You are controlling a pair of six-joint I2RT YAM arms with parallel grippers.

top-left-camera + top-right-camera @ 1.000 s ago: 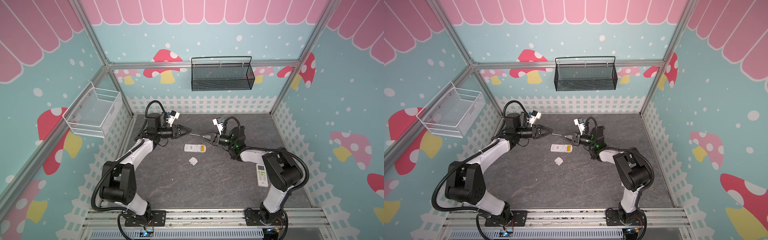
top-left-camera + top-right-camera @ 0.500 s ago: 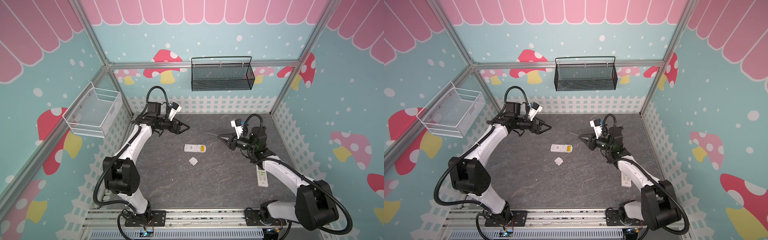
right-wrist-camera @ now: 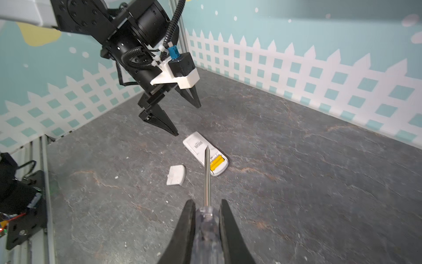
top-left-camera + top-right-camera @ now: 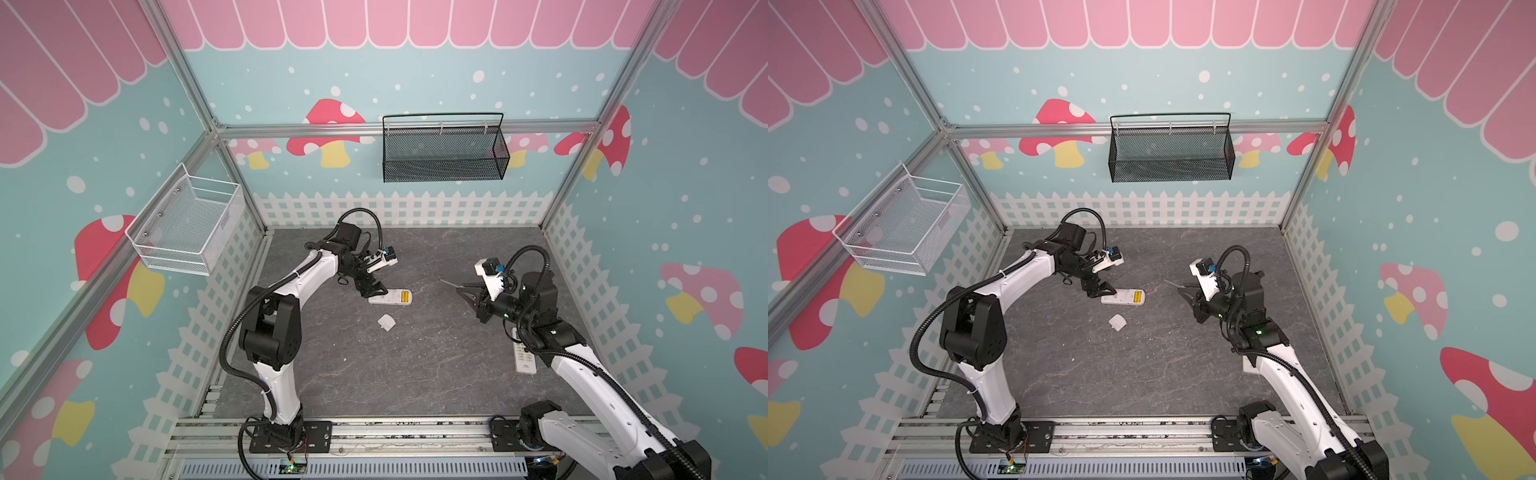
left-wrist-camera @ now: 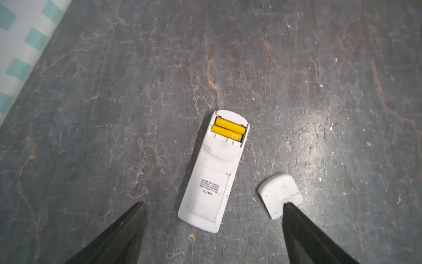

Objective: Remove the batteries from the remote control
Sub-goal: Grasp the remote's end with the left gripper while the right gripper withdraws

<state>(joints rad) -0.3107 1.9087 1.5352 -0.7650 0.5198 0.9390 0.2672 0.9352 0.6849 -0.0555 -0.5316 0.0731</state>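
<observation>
Your remote control [image 4: 390,297] lies back up on the slate table [image 4: 415,374], a little below the middle of the frame in both top views, well apart from the white fence [image 4: 399,210] at the back. Its battery bay is open at the end facing frame right. The batteries [image 5: 228,129], two yellow ones, sit side by side inside it, seated between the bay walls. The loose cover [image 4: 386,322] lies just below the remote in the frame, apart from it.

Your left gripper [image 4: 372,292] hangs over the remote's closed end, the end toward frame left, with its jaws spread wide and nothing between them. In the right wrist view its fingertips [image 3: 173,132] are clear of the table. From the left wrist view one fingertip lines up with the edge of the cover, and the remote's end sits between the two.

Your right gripper [image 4: 462,289] is at middle right of the frame, clamped on the clear handle of the screwdriver [image 3: 207,176]. The shaft points toward frame left, at the remote, and its tip is well apart from the open bay. There is bare slate between them.

A second remote [image 4: 524,357] lies at lower right, partly under your right arm and near the side fence. The slate is bare between the cover and the front rail [image 4: 395,432], and also from the remote up to the back fence.
</observation>
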